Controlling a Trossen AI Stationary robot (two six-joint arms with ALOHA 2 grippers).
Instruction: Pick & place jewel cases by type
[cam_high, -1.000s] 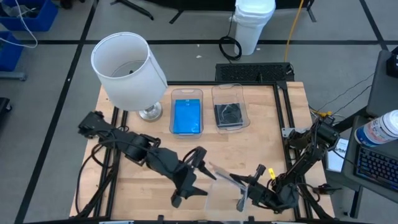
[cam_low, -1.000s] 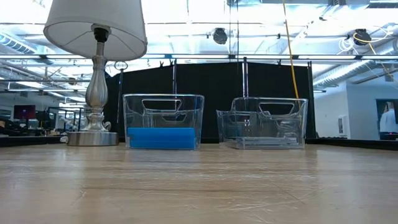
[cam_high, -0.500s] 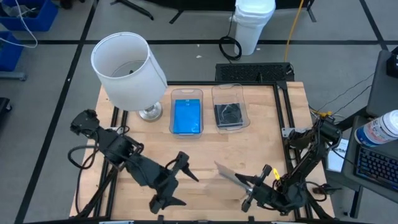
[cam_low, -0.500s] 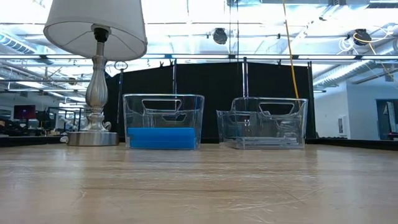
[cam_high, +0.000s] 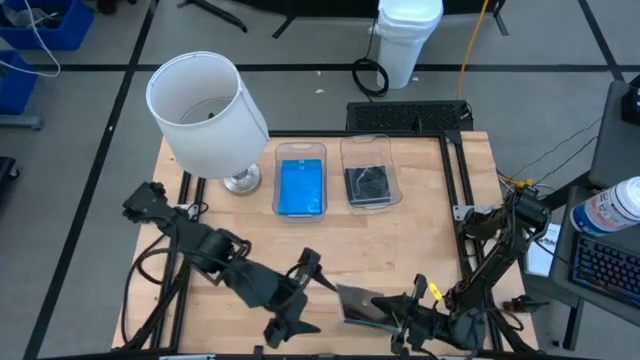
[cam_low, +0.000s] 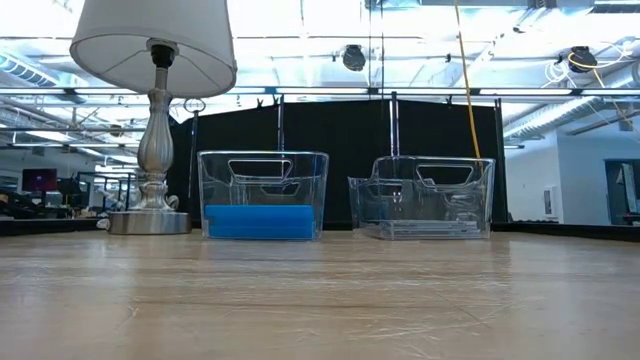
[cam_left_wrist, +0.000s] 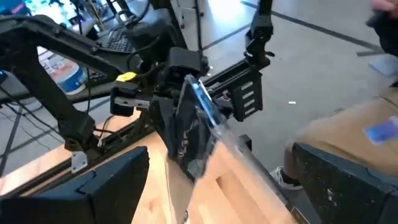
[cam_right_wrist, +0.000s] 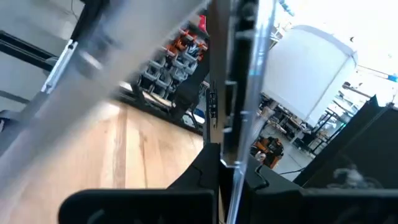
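High view: left gripper (cam_high: 300, 300), fingers spread wide, has backed away from the clear jewel case (cam_high: 362, 305) it shared a second ago; right gripper (cam_high: 400, 318) alone clamps it at the desk's (cam_high: 420, 210) front edge. No legible writing.

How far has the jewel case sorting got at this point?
Done: blue cases lie in the left bin, dark grey ones in the right bin. In hand: the right pincer is shut on a clear jewel case; the left pincer is open beside it. Left: binning that case.
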